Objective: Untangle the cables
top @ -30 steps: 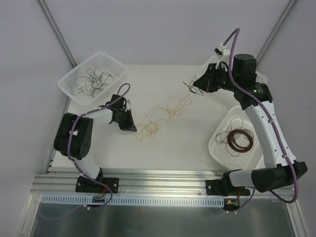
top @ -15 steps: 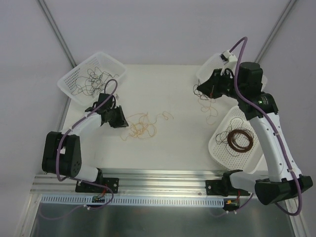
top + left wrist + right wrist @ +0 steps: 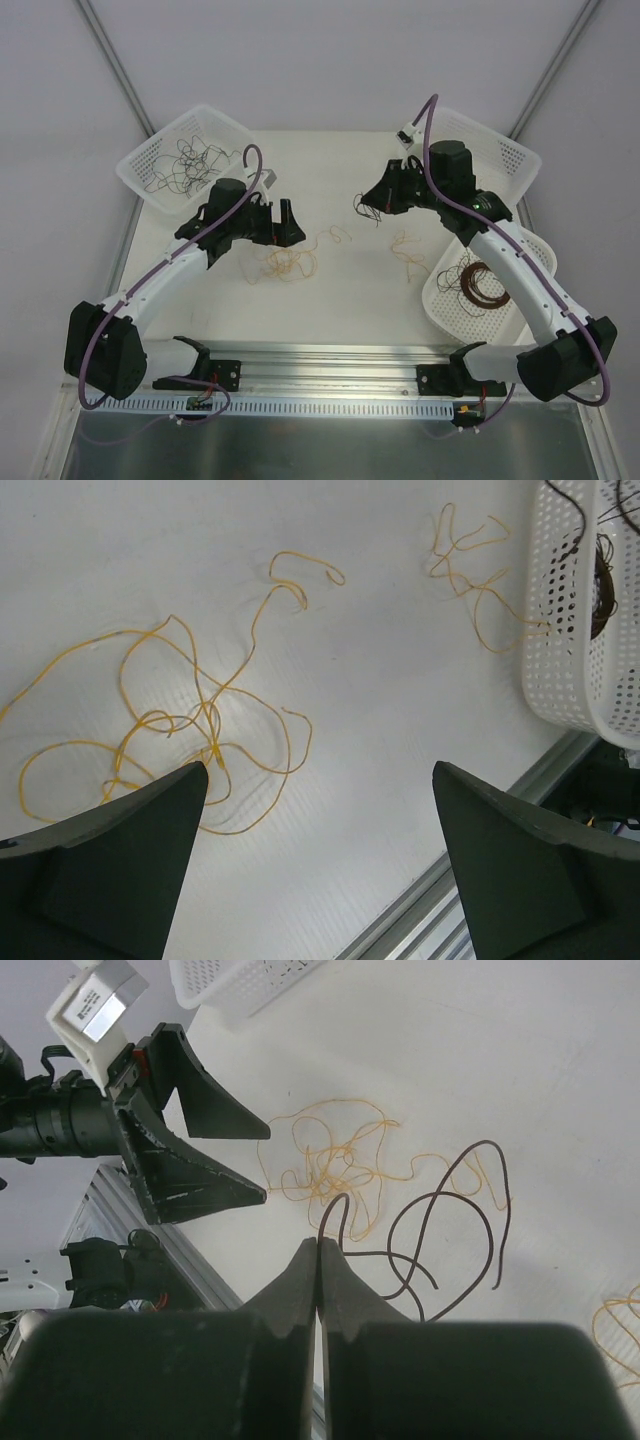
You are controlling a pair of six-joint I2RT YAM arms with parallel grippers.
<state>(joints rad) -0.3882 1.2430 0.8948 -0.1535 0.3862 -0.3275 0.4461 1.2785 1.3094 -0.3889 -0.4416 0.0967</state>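
Separating strands: right gripper [image 3: 317, 1245] is clamped on a brown cable [image 3: 432, 1197] mid-frame. Left gripper [image 3: 318, 770] gapes above the yellow tangle [image 3: 200, 730], lower left. The next move is probably for the right gripper to let go of the brown cable.

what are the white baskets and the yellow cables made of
The baskets look like moulded white plastic, slightly glossy, with walls that are a regular grid of holes. The yellow cables are probably thin plastic-coated wire with a smooth surface: they hold loose springy curls rather than lying limp.
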